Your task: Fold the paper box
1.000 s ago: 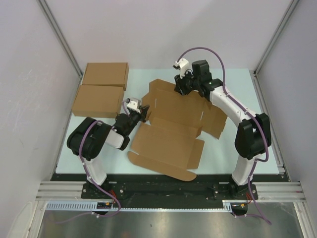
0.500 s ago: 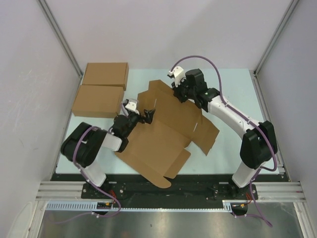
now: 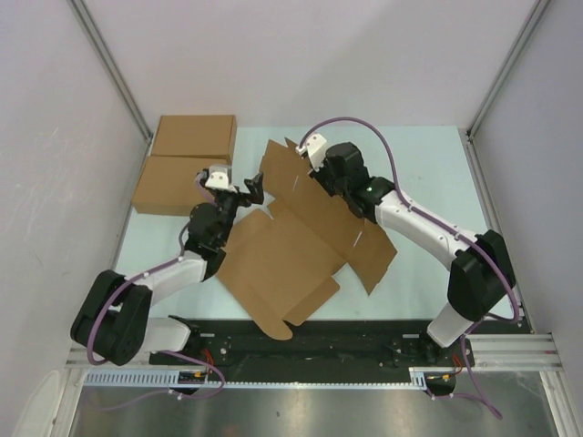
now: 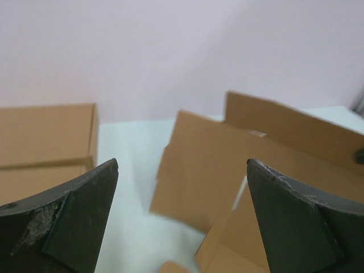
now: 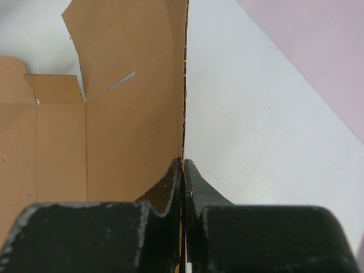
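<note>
Brown cardboard, the paper box lies mid-table as an unfolded die-cut sheet, its far panel raised off the surface (a slit and a tab show in the right wrist view). The right gripper is clamped on that panel's edge. The left gripper hovers beside the sheet's left edge, fingers wide apart, gripping nothing. Two made-up boxes sit at the far left.

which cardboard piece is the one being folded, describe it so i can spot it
On the pale table, look at the middle, between the two arms. The paper box is the big unfolded sheet with flaps, unlike the two closed boxes at far left.
</note>
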### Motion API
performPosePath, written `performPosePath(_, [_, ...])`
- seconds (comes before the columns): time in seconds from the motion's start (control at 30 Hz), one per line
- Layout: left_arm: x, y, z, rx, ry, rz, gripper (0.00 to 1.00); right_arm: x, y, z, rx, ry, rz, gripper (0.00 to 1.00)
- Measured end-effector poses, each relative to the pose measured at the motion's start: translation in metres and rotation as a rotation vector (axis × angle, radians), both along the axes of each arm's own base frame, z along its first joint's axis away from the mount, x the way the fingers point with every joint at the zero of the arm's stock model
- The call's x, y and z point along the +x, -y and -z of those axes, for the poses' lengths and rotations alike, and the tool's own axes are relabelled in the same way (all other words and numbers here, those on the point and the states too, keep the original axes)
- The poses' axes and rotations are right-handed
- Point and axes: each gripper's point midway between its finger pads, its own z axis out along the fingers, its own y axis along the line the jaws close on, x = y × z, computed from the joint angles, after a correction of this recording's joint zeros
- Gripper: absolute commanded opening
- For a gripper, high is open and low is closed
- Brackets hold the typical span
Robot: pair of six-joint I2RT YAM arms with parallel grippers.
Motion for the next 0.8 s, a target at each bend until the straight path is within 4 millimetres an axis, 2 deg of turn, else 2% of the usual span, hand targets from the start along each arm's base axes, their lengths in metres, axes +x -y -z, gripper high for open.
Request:
performPosePath(0.17, [0.021, -0.016, 0.014, 0.023, -0.132, -0.133, 1.0, -0.006, 0.005, -0.001, -0.071, 0.071, 0.048, 0.0])
performPosePath(0.3, [0.037, -0.017, 0.028, 0.024, -0.207, -0.181, 1.0, -0.013, 0.007, -0.001, -0.098, 0.096, 0.048, 0.0])
performPosePath(0.47, [0.057, -0.019, 0.059, -0.001, -0.289, -0.191, 1.0, -0.019, 0.015, -0.019, -0.025, 0.093, 0.008, 0.0])
performPosePath(0.53, [0.071, -0.022, 0.07, -0.013, -0.314, -0.191, 1.0, -0.017, 0.03, -0.029, 0.022, 0.092, 0.014, 0.0])
performPosePath(0.67, [0.093, -0.027, 0.088, -0.062, -0.334, -0.159, 0.99, -0.021, 0.048, -0.045, 0.113, 0.088, 0.004, 0.0])
performPosePath(0.8, [0.102, -0.026, 0.101, -0.127, -0.351, -0.083, 0.98, -0.025, 0.044, -0.051, 0.155, 0.079, -0.036, 0.0])
